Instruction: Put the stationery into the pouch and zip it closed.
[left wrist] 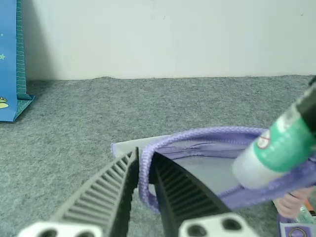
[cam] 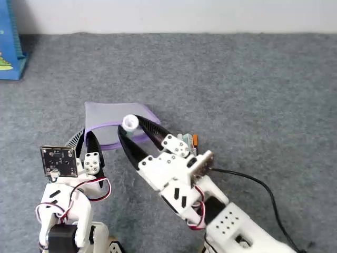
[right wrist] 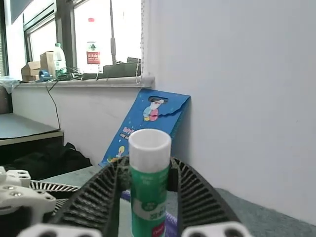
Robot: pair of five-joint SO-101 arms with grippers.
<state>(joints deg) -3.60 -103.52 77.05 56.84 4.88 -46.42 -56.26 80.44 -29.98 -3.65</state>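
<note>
A: Grey carpeted table (cam: 237, 79), purple pouch (cam: 113, 113) gaping open. And on left gripper (left wrist: 143, 173)?
B: Pinching pouch's rim. Over on right gripper (cam: 131, 125): clamped round glue stick (right wrist: 149, 197), hanging just above pouch's mouth.

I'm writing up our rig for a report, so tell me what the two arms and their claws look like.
The left arm and right arm are white plastic. The left claw and right claw have black ribbed fingers. Red and white wires loop at the joints, a black cable trails from the right arm, and a square circuit board sits by the left wrist.
</note>
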